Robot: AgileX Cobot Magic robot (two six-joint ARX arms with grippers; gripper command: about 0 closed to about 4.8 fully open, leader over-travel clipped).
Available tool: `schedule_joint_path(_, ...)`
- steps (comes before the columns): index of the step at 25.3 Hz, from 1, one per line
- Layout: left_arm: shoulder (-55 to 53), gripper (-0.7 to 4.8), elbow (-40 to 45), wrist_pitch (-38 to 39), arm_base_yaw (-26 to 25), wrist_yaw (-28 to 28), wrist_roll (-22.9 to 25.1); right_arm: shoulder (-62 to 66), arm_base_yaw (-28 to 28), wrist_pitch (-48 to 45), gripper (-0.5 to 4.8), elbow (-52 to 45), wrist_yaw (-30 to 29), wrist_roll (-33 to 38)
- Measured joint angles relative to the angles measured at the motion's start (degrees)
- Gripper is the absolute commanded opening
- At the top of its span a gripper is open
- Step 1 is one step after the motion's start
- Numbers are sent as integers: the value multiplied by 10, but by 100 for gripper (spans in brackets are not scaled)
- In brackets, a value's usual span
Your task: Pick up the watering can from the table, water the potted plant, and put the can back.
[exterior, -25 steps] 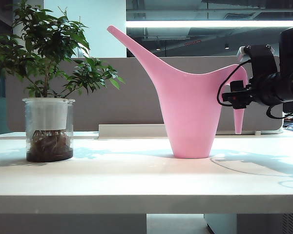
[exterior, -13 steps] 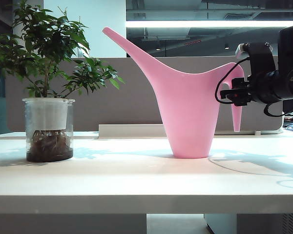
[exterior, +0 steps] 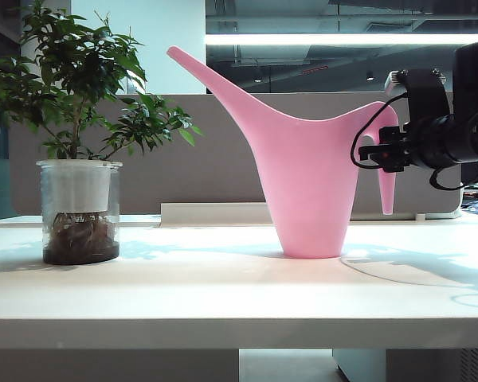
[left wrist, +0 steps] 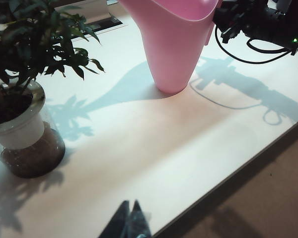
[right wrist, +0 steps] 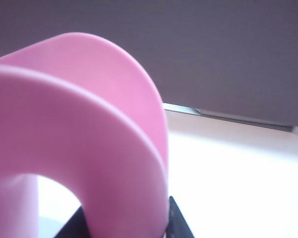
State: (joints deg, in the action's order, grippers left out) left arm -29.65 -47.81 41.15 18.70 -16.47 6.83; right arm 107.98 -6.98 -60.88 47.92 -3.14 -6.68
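The pink watering can [exterior: 311, 183] stands upright on the white table [exterior: 223, 294], its spout slanting up to the left. At the right, my right gripper [exterior: 380, 153] reaches in level and is shut on the can's arched handle [right wrist: 89, 124]. A dark finger presses each side of that handle, with the right gripper [right wrist: 125, 218] straddling it. The potted plant [exterior: 80, 119] stands in its glass jar at the table's left, well apart from the can. My left gripper [left wrist: 130, 206] hovers shut over the table's front edge, empty, with the plant [left wrist: 20, 99] and the can [left wrist: 174, 44] ahead of it.
A grey partition [exterior: 223, 151] runs behind the table, with a low white strip [exterior: 215, 212] at its foot. A black cable [exterior: 358, 151] loops off the right wrist beside the handle. The thick front edge [exterior: 223, 334] of the table faces the camera.
The right gripper's jaws have closed onto the handle. The can has shifted slightly, its spout tip moving a little to the left. The left arm has not moved.
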Motion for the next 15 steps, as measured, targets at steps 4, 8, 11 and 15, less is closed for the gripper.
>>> schedule_joint_path(4, 0, 3, 0, 0, 0, 0, 0, 0, 0, 4, -5, 6, 7, -2)
schedule_joint_path(8, 0, 3, 0, 0, 0, 0, 0, -5, 0, 6, -5, 7, 10, -3)
schedule_joint_path(11, 0, 3, 0, 0, 0, 0, 0, -21, 0, 24, -5, 6, 11, -9)
schedule_joint_path(15, 0, 3, 0, 0, 0, 0, 0, -53, 0, 61, -5, 6, 14, -22)
